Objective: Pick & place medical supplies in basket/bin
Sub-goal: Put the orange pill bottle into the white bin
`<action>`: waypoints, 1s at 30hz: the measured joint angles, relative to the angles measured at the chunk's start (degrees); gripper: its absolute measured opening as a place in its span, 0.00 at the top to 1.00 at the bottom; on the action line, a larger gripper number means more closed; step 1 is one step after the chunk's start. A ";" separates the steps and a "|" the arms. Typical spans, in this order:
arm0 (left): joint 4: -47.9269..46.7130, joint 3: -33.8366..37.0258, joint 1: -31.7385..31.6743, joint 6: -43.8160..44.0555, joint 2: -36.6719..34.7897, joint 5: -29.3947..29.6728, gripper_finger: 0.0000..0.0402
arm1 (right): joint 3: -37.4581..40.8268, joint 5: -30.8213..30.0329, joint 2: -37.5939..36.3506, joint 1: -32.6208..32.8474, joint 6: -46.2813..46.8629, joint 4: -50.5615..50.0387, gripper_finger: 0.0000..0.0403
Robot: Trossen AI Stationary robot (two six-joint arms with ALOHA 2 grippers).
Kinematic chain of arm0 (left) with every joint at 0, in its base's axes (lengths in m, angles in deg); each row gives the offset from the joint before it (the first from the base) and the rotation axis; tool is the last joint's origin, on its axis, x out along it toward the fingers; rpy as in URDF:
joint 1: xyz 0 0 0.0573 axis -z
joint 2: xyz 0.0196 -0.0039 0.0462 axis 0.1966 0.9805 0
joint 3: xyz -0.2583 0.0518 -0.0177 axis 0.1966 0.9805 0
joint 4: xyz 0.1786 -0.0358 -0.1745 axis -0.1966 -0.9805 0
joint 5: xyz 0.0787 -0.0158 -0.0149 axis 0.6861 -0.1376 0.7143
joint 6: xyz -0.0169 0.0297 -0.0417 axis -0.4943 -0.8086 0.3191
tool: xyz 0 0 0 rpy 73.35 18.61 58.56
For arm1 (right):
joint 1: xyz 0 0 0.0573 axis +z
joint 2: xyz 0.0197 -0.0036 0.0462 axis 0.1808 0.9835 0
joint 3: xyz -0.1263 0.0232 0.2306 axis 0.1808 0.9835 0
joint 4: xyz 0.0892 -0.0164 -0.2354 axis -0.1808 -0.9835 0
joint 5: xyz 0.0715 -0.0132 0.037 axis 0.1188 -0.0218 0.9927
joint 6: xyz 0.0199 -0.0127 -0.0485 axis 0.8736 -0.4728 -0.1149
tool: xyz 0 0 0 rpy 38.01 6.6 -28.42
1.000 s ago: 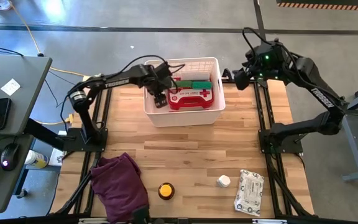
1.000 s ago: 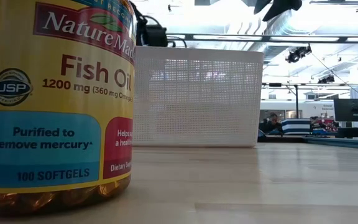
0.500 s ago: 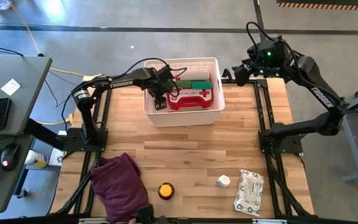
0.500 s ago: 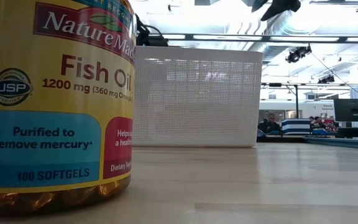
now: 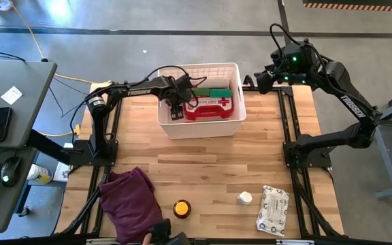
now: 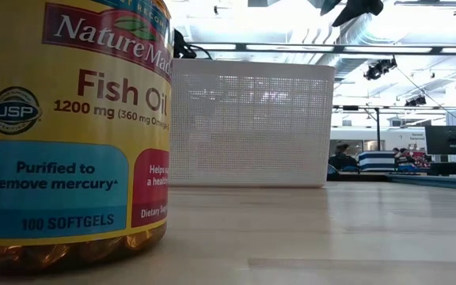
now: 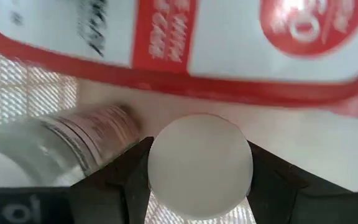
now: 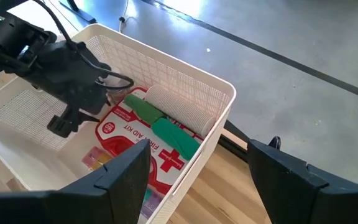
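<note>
Left fingers (image 7: 201, 186) pinch a white bottle (image 7: 201, 165) beside the first-aid case (image 7: 185, 46).

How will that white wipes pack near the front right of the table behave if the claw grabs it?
The wipes pack lies flat and looks crinkled, so it is probably soft and would sag or dent when squeezed. Being flat, it seems unlikely to roll. Its film wrapper may be slippery.

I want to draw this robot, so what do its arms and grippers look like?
Both arms are dark, almost black, built from chunky jointed pieces. The left arm and right arm each have white "TROSSEN" lettering, and thin black cables loop beside them. A small green light glows near the right arm's wrist. The left gripper and right gripper each have two flat dark fingers.
</note>
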 joint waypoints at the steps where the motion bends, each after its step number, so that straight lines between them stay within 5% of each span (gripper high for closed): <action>1: 0.73 0.00 -0.06 0.02 0.00 0.02 0.39 | 0.00 0.00 0.00 0.00 0.00 -0.02 0.36; 30: 2.77 0.00 -4.91 -0.83 0.00 -0.78 0.31 | 0.00 -0.02 0.00 0.00 -1.12 -0.23 0.36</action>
